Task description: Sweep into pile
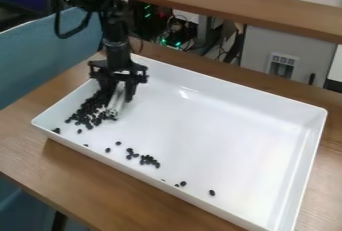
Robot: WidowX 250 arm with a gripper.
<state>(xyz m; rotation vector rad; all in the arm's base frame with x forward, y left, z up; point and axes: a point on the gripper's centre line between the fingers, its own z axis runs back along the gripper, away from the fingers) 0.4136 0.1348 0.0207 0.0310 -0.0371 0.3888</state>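
Our gripper (118, 96) clasps a pale bar (115, 107) beside the black bean pile (87, 111). We're likely mid-sweep; stray beans (147, 160) well apart need gathering next.

Black arm (115, 27), hanging at the upper left.
From over here I'm seeing the arm dropping in from the top edge, its wrist (118, 55) standing nearly upright and its gripper (116, 95) pointing down; the dark fingers (130, 92) are pointing down too, gripping with a gap between them, one on either side.
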